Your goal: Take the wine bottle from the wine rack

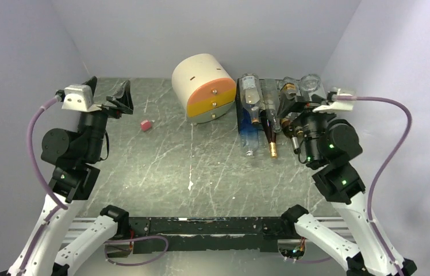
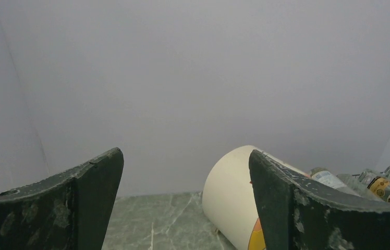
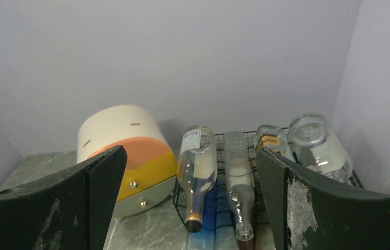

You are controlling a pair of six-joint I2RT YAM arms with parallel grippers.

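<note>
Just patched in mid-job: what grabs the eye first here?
A black wire rack at far right stands out, loaded with bottles lying flat, among them a dark bottle with a gold cap. Left of it sits a cream-and-orange round drawer unit. The right pincer hangs open just before the rack.

Right claw (image 3: 189,152): fingers spread wide apart.
Rack (image 3: 220,139): black wire, by the back wall.
Labelled bottle (image 3: 197,166): lying at the rack's left end.
Clear bottle (image 3: 237,174): lying beside it on the rack.
Drawer unit (image 3: 125,138): just left of the rack, on the desk (image 3: 31,164).
</note>
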